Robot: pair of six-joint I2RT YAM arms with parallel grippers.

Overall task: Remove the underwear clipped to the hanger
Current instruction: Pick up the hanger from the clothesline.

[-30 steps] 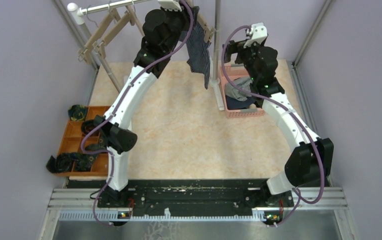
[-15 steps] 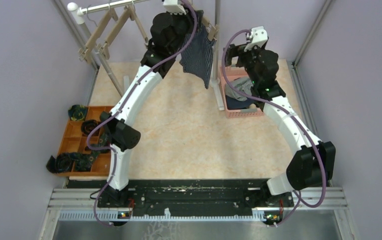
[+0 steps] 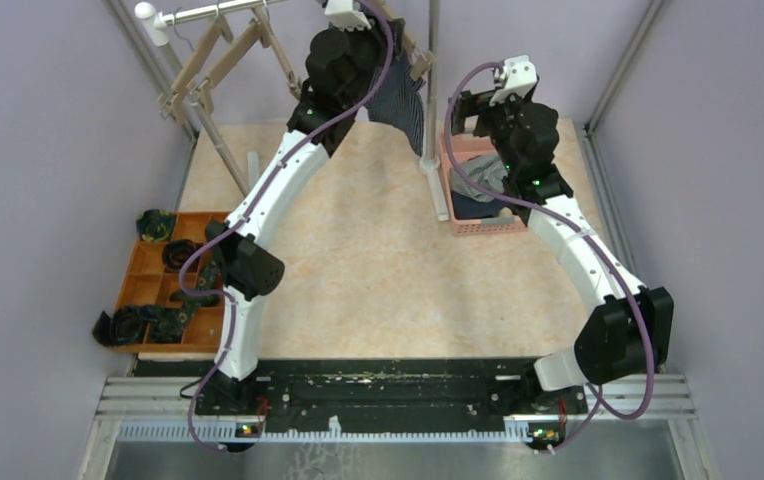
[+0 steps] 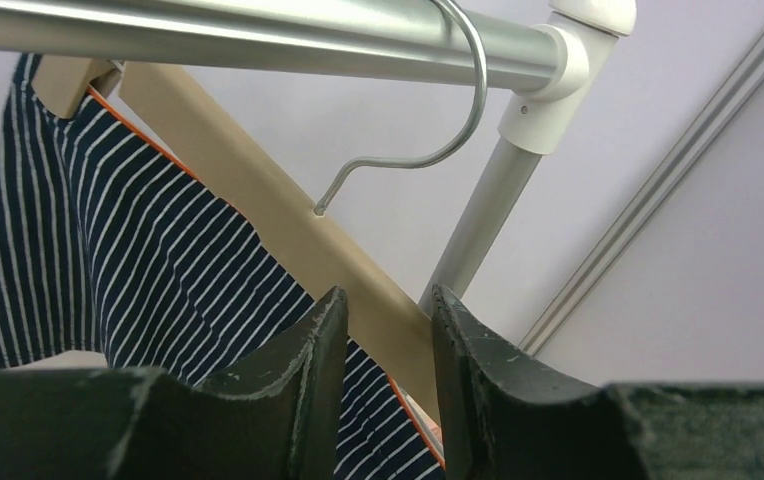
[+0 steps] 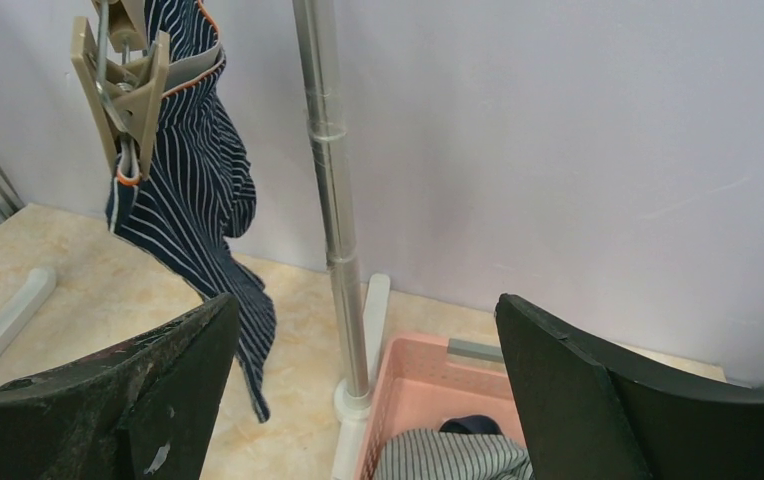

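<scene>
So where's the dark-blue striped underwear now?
The pinstriped underwear hangs clipped to the wooden hanger at the back centre of the top view, just left of the pink basket.

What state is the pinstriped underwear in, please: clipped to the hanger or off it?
Clipped on: the underwear hangs down from a clip on the hanger.

The upright pole (image 5: 330, 200) and pink basket (image 5: 423, 385) stand before the right pincer (image 5: 366, 300), bare desk (image 3: 358, 250) lying open to their left.

pinstriped underwear (image 5: 183, 150) 1 | pink basket (image 3: 478, 228) 1 | orange tray (image 3: 148, 262) 1
</scene>
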